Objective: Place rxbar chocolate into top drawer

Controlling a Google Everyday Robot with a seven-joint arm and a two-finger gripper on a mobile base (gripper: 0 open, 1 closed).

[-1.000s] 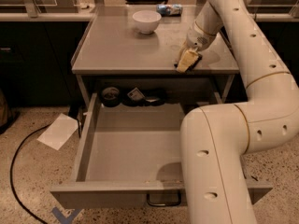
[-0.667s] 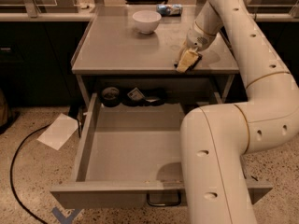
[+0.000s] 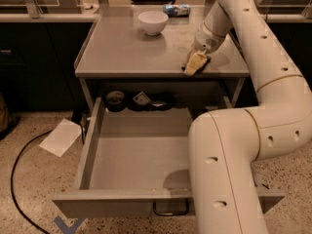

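In the camera view, your end effector point(image 3: 195, 63) sits low on the bench point(image 3: 126, 52) near its front right edge; you cannot tell its grip state. The rxbar chocolate point(image 3: 205, 62) shows only as a dark sliver touching it. Expect a light, flat bar in a slick wrapper, so take it across the narrow width. The top drawer point(image 3: 141, 155) stands open below, with a tape roll point(image 3: 115, 100) at the back.

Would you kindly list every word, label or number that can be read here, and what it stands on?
Nothing can be read.
Blue packet at the table's back edge: print blurred.
Small packet at the back of the top drawer: pale marks, unreadable.
Gripper, at the table's front edge: no marking visible.
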